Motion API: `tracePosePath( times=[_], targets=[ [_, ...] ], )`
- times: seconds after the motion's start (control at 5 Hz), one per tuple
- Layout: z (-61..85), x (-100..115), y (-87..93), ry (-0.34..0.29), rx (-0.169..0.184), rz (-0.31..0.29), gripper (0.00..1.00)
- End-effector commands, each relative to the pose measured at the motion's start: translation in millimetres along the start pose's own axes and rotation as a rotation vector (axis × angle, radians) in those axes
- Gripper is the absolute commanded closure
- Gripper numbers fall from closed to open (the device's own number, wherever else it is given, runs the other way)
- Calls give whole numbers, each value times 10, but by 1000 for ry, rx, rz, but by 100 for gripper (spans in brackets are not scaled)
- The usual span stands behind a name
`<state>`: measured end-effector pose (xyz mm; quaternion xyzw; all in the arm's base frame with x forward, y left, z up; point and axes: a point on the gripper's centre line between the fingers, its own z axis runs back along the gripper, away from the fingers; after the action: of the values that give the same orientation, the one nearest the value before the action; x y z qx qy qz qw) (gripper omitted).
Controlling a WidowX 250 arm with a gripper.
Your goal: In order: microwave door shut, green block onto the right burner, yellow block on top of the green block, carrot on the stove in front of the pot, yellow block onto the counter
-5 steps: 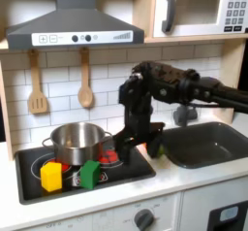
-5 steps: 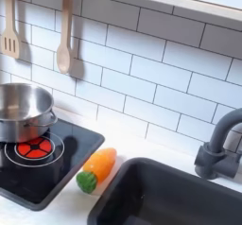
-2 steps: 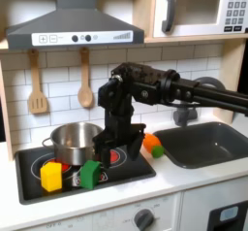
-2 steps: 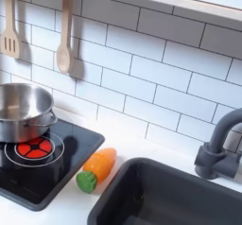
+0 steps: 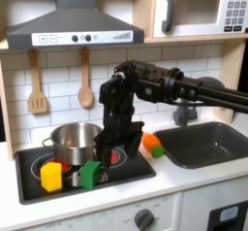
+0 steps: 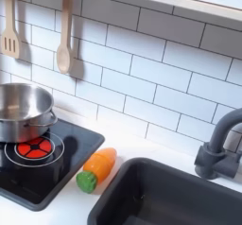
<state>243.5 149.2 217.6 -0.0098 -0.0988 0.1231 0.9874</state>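
White subway tile backs a toy kitchen, with a range hood and two hanging wooden utensils above the stove [image 5: 136,171] and a microwave [image 5: 199,9] at the upper right of the first exterior view, its door looking shut. That step reads as done.

On the stove's front edge, toward its left corner in the first exterior view, the green block [image 5: 90,173] stands with the yellow block [image 5: 51,176] just beside it on its left, not on top of it. Whether the green block is on a burner cannot be told for sure; it sits forward of the red ring. So the block steps appear unfinished, though the arm seems occupied elsewhere.

Behind the blocks the steel pot [image 5: 76,141] stands at the stove's back left. The carrot [image 6: 96,168] lies on the white desk [image 6: 66,206] in both exterior views, just off the stove's right edge, between stove and sink [image 6: 180,199], green tip pointing toward the front.

The end effector [image 5: 108,155] hangs low over the stove's middle, close to the pot's right side and near the red burner [image 6: 31,150]. Its jaws are wide apart, and nothing can be seen held.

Judging by the layout, the next move calls for reaching either the green block or the carrot, descending squarely and gripping without knocking the pot.
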Motion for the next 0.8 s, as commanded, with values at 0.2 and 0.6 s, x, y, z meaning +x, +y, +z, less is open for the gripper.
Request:
tracePosePath(
  times=[0.2, 0.6],
  targets=[
    [-59, 55, -192, 82, -130, -105, 0],
    [-156, 409, 23, 71, -146, -61, 0]
  ],
)
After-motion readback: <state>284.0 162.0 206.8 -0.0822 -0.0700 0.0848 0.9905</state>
